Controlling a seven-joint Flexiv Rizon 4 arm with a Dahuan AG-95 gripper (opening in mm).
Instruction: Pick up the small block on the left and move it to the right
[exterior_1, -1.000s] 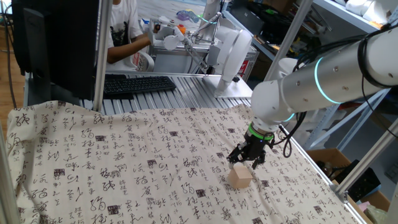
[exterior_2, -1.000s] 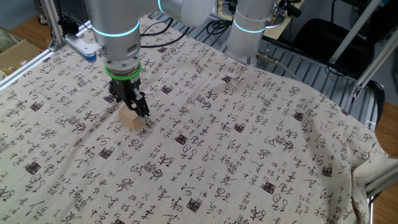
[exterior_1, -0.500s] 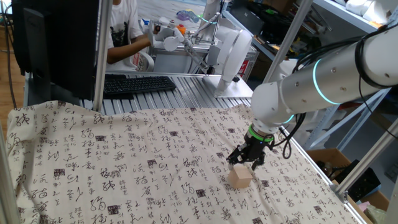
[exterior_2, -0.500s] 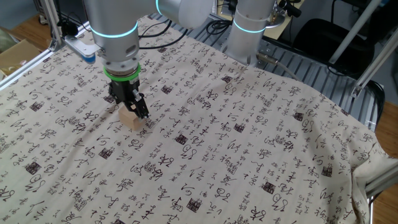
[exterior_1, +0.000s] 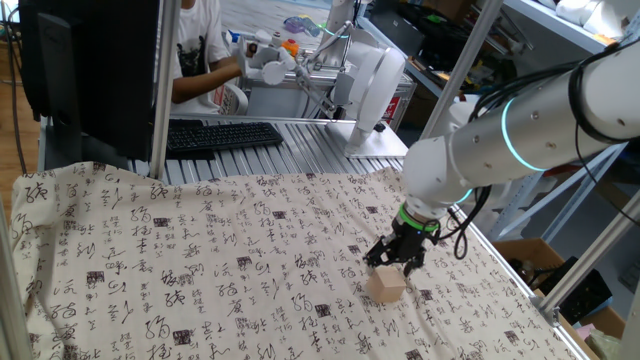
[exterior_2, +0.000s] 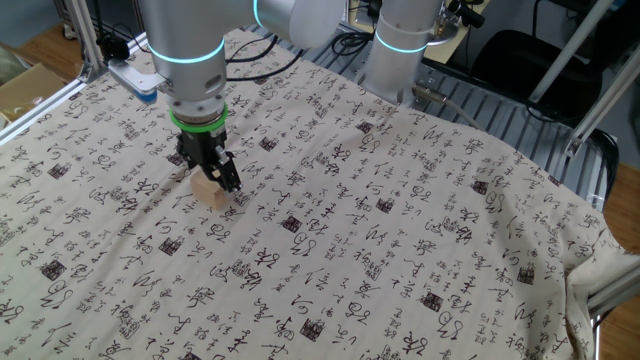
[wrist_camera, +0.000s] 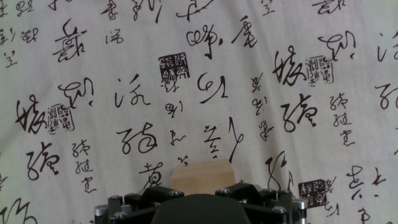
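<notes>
The small block (exterior_1: 387, 286) is a plain light tan wooden cube lying on the calligraphy-printed cloth (exterior_1: 200, 270). In the other fixed view the block (exterior_2: 209, 193) sits just under the hand. My gripper (exterior_1: 393, 262) hangs directly over it with its dark fingers spread, one on each side of the cube's top, and nothing is held. The gripper shows the same way in the other fixed view (exterior_2: 212, 179). In the hand view only the block's far end (wrist_camera: 202, 173) shows above the dark hand body. The fingertips are hidden there.
A black keyboard (exterior_1: 222, 135) and a monitor (exterior_1: 85, 70) stand behind the cloth, with a person (exterior_1: 200, 50) seated beyond. Metal frame posts (exterior_1: 160, 90) rise at the table's back. A second robot base (exterior_2: 405, 45) stands at the cloth's far side.
The gripper has shifted only slightly, settling a little lower over the block. The block has not moved.
</notes>
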